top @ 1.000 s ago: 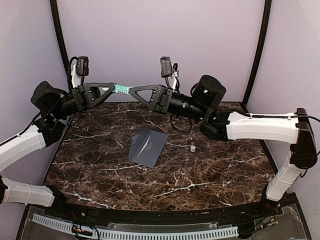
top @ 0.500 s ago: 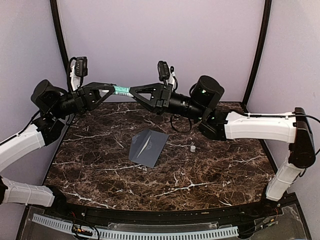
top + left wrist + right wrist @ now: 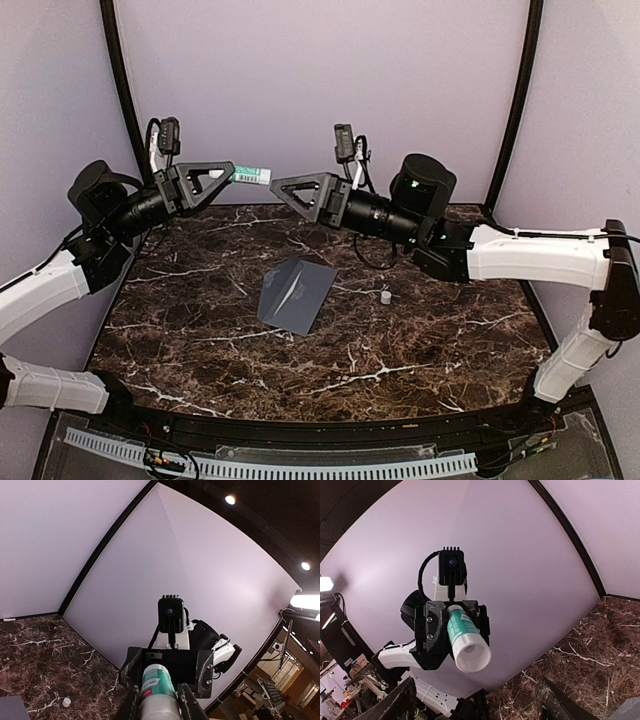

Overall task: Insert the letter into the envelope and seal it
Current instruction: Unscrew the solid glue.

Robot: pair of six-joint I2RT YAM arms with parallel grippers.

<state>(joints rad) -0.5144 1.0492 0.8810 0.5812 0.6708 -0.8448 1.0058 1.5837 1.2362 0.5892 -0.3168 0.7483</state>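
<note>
**Envelope lies untouched on the table; sealing judged outstanding**

**Task items.** The envelope lies flat near the middle of the table, slate-grey and skewed, its long edges running toward 1 o'clock. Nothing touches it. A paler crease shows on its face, but whether the flap is folded down cannot be told. The letter appears in no view. I judge it to be already inside, though the pictures cannot confirm this.

**Nearby.** A small white cap stands at 3 o'clock from the envelope, near it but apart.

**Grippers.** Both are raised at 12 o'clock from the envelope, above the table's far edge.
- The left gripper has its fingers clamped on a glue stick, a white tube with a green label. The tube's open end points toward 3 o'clock.
- The right gripper faces that end with its fingers spread wide, just beside the tube and not on it.

**Progress.** Insertion is probably done. Gluing the flap and pressing it shut look to be what remains.

**Surface.** The table is dark brown marble pattern with white veins.

**Room.** The walls are pale lilac, with black posts at the corners. The wrist views show a dark ceiling with spot lights and workshop clutter beyond.
</note>
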